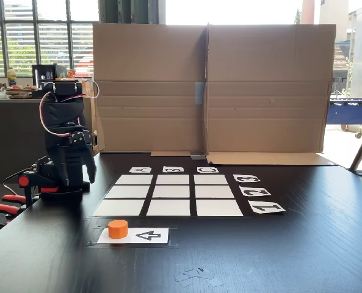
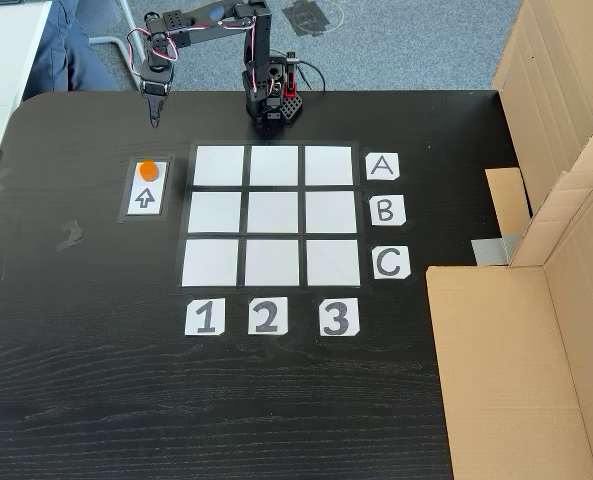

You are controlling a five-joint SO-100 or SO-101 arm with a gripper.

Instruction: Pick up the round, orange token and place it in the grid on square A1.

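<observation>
The black two-finger gripper [image 2: 156, 118] hangs point-down off the end of the black arm [image 2: 211, 22], above bare bench. Its fingers are part open with nothing between them; in a fixed view [image 1: 90, 174] the same gripper hangs in front of the arm's base.

The round, orange token [image 2: 148, 170], a small bright orange plastic puck, rests on the end of a white card with a black arrow [image 2: 146, 196] nearest the gripper. The token lies a short way beyond the gripper tip, apart from it, with nothing between the two. In a fixed view the token [image 1: 118, 228] sits at the card's [image 1: 145, 235] left end, the arrow pointing toward it.

Just beside the card lies the grid [image 2: 272, 212], three by three white rectangular cells separated by black gaps. Square A1 [image 2: 219, 166] is the corner cell closest to the token and the arm's base; it holds nothing, as do the other eight cells. White letter tags A [image 2: 380, 166], B [image 2: 385, 211] and C [image 2: 390, 263] flank one side; number tags 1 [image 2: 205, 317], 2 [image 2: 266, 316] and 3 [image 2: 337, 317] flank another.

The black wood-grain bench [image 2: 96, 380] carries all of this. Brown corrugated cardboard panels [image 1: 211, 88] stand upright along its far edge in a fixed view. Red-handled clamps [image 1: 7, 204] sit by the arm's base.
</observation>
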